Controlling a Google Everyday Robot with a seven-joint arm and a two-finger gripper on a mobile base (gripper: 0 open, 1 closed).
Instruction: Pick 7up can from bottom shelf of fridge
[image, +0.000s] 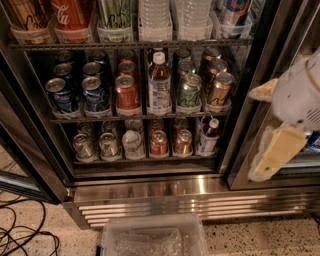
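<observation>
The gripper (255, 135) is seen at the right edge of the view, well to the right of the 7up can (107, 145) and a little higher. It hangs outside the fridge (175, 187), in front of the steel post at the right of the open compartment. Its two pale yellow fingers (277, 150) are spread wide, one above the other, and nothing is held between them.

The 7up can is found standing upright on the bottom shelf (145, 161), in the front row, second from the left. Its markings cannot be read. A like greenish can (82, 146) is set just beside the 7up can on its left. To the right of the 7up can a pale can (132, 143), a red can (159, 143), an orange-bronze can (183, 142) and a small capped bottle (210, 135) are lined up in that order, the bottle being the nearest of them to the gripper.

On the rack above the 7up can, blue cans (92, 95) are placed directly overhead, with a clear drinks bottle (159, 85) up and to the right. Below the 7up can the ribbed steel base (190, 207) is seen, and lower still a clear plastic bin (155, 237) is set on the speckled floor. Dark cables (20, 232) are strewn below and to the left of the 7up can.
</observation>
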